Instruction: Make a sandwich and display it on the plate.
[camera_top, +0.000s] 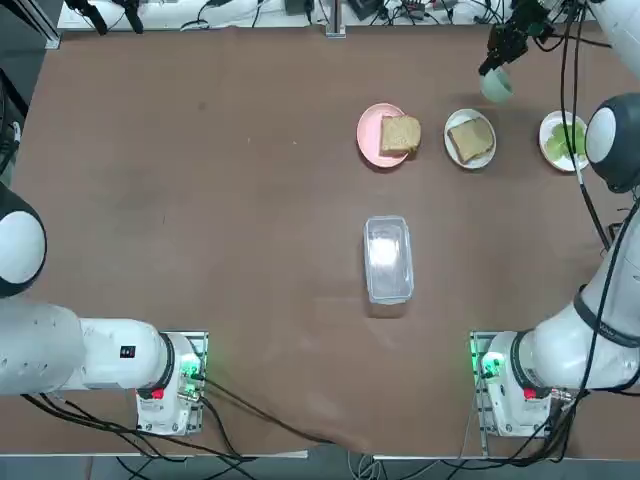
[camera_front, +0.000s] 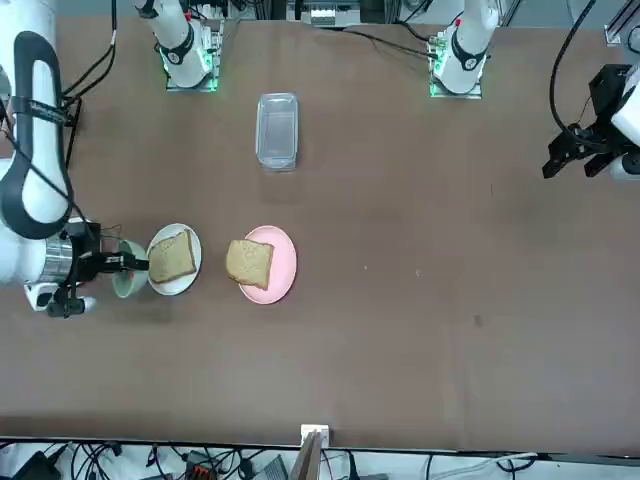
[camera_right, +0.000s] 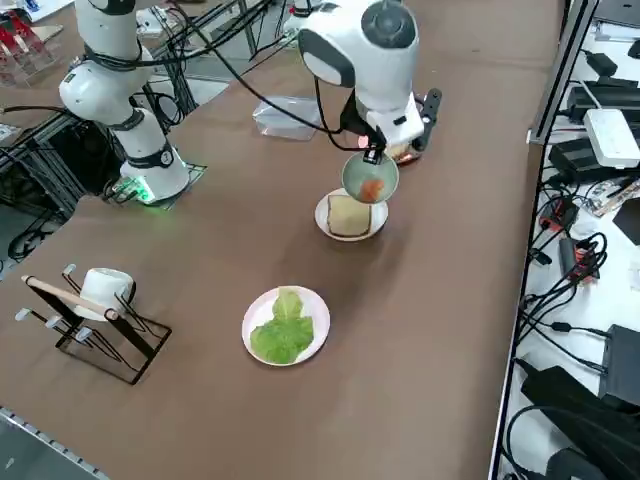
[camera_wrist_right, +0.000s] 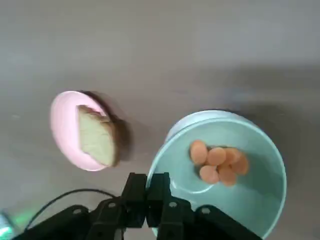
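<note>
No sandwich is in view; its parts lie apart. One tan bread slice (camera_top: 470, 138) rests on the small white plate (camera_top: 470, 164) (camera_front: 175, 290) (camera_right: 322, 215). A second bread slice (camera_top: 400, 134) (camera_wrist_right: 97, 137) lies on the pink plate (camera_top: 370, 135) (camera_front: 285, 265) (camera_wrist_right: 62, 125). My right gripper (camera_top: 497, 62) (camera_front: 105, 262) (camera_right: 372, 152) (camera_wrist_right: 146, 187) is shut on the rim of a pale green bowl (camera_top: 497, 86) (camera_front: 127, 270) (camera_right: 370, 180) (camera_wrist_right: 225, 200). The bowl holds orange pieces (camera_wrist_right: 220, 161) and hangs tilted in the air just beside the white plate.
A white plate of green lettuce (camera_top: 563, 140) (camera_right: 286, 326) stands at the robot's right of the bread plates. A clear lidded container (camera_top: 388, 258) (camera_front: 277, 130) (camera_right: 285, 115) lies mid-table. A wire rack with a white mug (camera_right: 95, 300) stands near the right table edge.
</note>
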